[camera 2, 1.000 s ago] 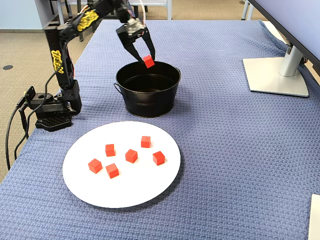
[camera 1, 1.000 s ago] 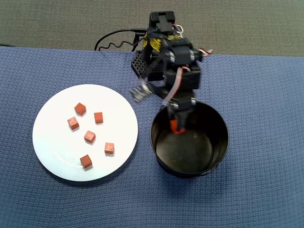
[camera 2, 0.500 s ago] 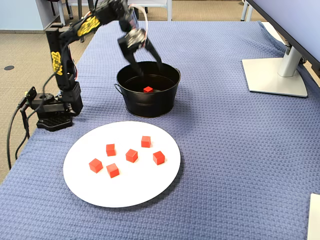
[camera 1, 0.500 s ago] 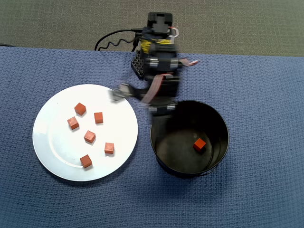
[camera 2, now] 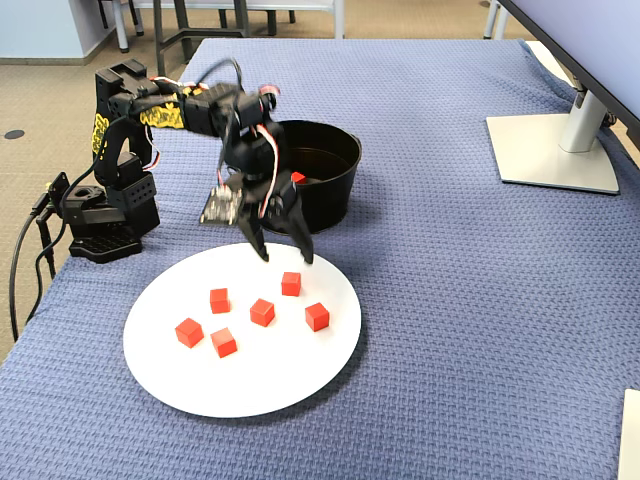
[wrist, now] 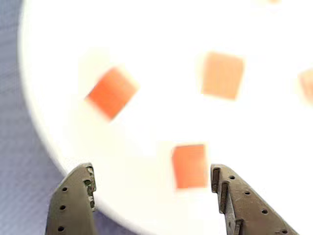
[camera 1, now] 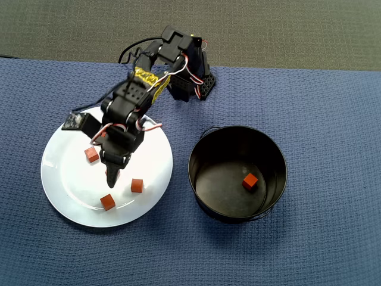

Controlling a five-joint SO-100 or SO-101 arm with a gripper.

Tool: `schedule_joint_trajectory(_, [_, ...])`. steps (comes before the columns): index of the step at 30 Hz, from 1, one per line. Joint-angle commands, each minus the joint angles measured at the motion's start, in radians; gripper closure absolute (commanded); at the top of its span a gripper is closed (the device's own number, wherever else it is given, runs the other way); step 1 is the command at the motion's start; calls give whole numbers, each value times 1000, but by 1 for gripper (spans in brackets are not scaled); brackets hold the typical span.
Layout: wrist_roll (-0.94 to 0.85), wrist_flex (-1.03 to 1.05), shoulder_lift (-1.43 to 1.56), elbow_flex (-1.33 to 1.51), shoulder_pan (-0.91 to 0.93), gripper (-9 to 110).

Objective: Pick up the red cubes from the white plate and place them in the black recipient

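three red cubes [camera 1: 91, 155] show on the white plate [camera 1: 65, 193] in the overhead view, one beside the arm's left edge and two near the plate's lower rim; the arm hides the plate's middle. the hand [camera 1: 112, 177] hangs over the plate, tips pointing toward the lower rim, just above the lowest cube; its spread cannot be told from here. right of the plate, apart from it, stands the black pot [camera 1: 205, 152] with a single red cube in the pot [camera 1: 250, 181] lying on its shiny floor. both rest on a blue woven surface [camera 1: 321, 119].

in the wrist view, blurred, the two fingertips [wrist: 78, 193] enter from the bottom edge, spread wide and holding nothing. one cube [wrist: 189, 165] lies between them, closer to the right tip. three more cubes lie farther up the plate [wrist: 146, 29], one cut by the right edge.

the fixed view shows six cubes [camera 2: 262, 312] scattered on the plate [camera 2: 280, 385]. the hand [camera 2: 285, 255] hovers above the plate's far rim, jaws apart, clear of every cube. the pot [camera 2: 335, 185] stands just behind it, and a monitor foot [camera 2: 555, 150] sits at the right.
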Motion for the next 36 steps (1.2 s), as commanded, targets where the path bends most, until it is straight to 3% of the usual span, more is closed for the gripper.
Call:
schedule_joint_trajectory(1, [-21,-29,-11,21,2,80])
schedule_joint_trajectory(36, [-199,-107,-127,51,-121,85])
